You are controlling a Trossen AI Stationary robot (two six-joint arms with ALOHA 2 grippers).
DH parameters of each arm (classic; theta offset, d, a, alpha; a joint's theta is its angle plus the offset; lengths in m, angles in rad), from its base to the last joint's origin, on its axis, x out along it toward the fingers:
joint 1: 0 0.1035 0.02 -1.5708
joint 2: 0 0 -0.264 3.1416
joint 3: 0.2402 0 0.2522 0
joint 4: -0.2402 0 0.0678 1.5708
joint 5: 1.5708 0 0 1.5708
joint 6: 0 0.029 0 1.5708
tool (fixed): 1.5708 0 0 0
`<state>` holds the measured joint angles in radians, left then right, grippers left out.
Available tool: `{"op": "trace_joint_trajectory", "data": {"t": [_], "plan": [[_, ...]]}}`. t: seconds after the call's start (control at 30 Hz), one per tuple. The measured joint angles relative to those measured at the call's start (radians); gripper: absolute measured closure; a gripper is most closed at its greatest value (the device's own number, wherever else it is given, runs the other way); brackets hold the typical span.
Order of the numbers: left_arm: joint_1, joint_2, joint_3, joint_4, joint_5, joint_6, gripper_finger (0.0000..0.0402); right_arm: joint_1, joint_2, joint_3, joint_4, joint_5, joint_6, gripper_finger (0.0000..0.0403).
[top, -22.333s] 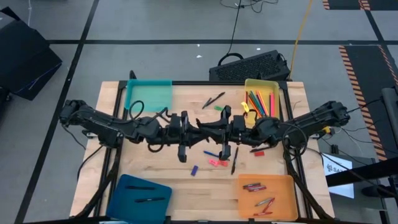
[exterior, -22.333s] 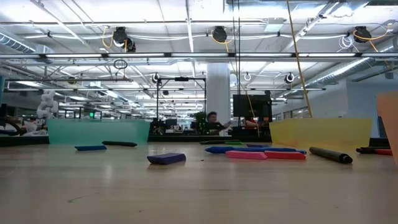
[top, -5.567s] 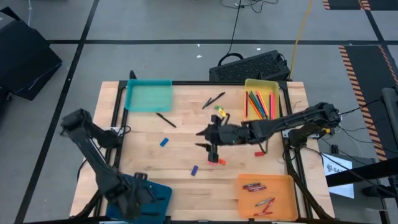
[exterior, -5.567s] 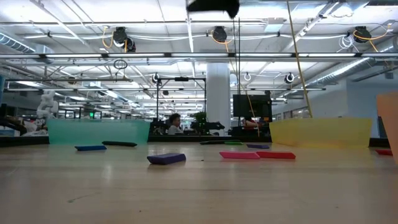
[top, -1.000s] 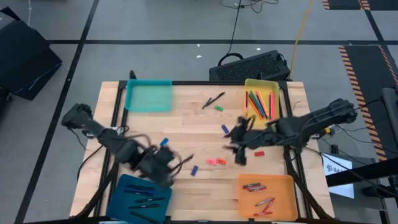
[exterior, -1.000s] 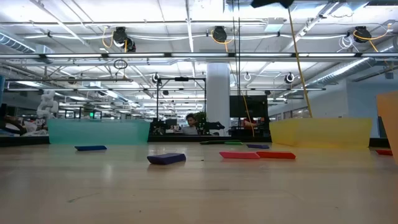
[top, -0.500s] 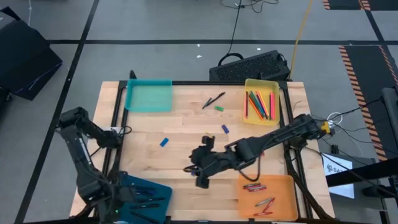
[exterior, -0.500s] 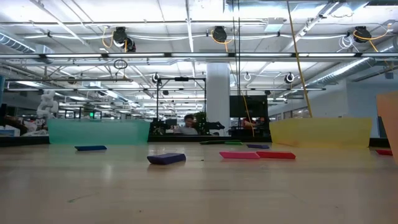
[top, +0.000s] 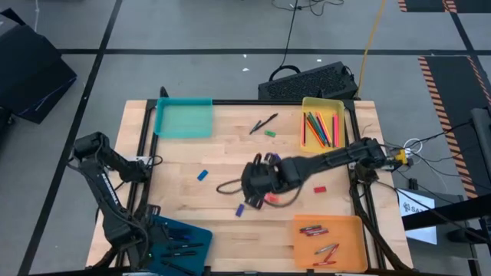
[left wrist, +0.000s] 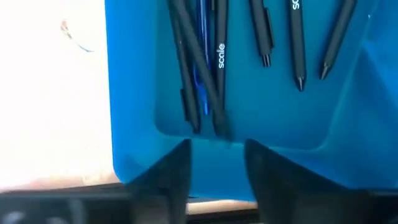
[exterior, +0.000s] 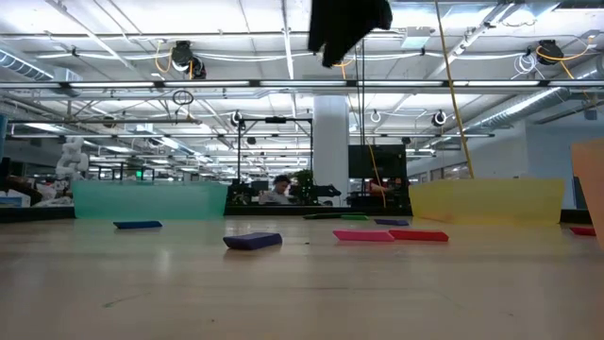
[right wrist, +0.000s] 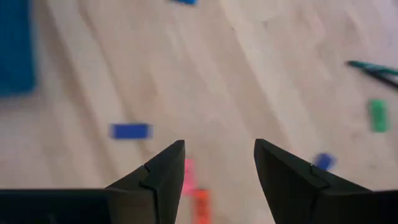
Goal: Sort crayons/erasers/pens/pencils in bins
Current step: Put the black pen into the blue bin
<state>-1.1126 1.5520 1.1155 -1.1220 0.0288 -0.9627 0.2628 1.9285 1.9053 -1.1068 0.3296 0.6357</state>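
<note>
My right gripper [top: 259, 190] [right wrist: 217, 177] hangs open above the table's middle, fingers pointing down, nothing between them. Under it lie a pink eraser [right wrist: 188, 168] and a red eraser [right wrist: 200, 205], with a blue eraser [right wrist: 130, 130] to the left. My left gripper [left wrist: 217, 165] [top: 144, 232] stands open at the left edge of the dark blue bin [left wrist: 137, 93], which holds several dark pens [left wrist: 205, 68]. Pencils [top: 321, 128] lie in the yellow bin [top: 343, 115]. Crayons [top: 318, 230] lie in the orange bin [top: 349, 249].
The teal bin [top: 184, 117] sits at the far left. Two dark pens [top: 263, 123] and a green eraser [top: 269, 133] lie at the far middle. A blue eraser [top: 202, 175] and a red eraser [top: 319, 188] lie loose on the wood. Bare wood lies between them.
My left gripper has swung from beside the middle of the table toward the near left corner and now stands over the dark blue bin. My right gripper has come down lower and still hangs over the middle.
</note>
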Motion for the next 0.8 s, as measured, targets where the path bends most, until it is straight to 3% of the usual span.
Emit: {"op": "trace_joint_trajectory", "data": {"t": [0.2,0.33,0.47,0.6,0.8], "plan": [[0.022,-0.001,0.086,-0.139,0.057,0.0,0.0147,-0.214,-0.003,-0.067,-0.013,-0.09,-0.32,0.0216],[0.093,-0.003,0.205,-0.308,-0.015,0.015,0.011,-0.409,-0.005,-0.119,0.016,-0.172,-0.565,0.0216],[0.247,-0.008,0.291,-0.396,-0.111,0.094,0.0102,-0.586,-0.004,-0.157,0.051,-0.202,-0.751,0.0215],[0.451,-0.035,0.299,-0.39,-0.213,0.226,0.0112,-0.732,-0.002,-0.189,0.108,-0.271,-0.862,0.0212],[0.794,-0.08,0.296,-0.348,-0.274,0.472,0.0132,-0.872,0.073,-0.192,0.141,-0.334,-0.962,0.0182]]}}
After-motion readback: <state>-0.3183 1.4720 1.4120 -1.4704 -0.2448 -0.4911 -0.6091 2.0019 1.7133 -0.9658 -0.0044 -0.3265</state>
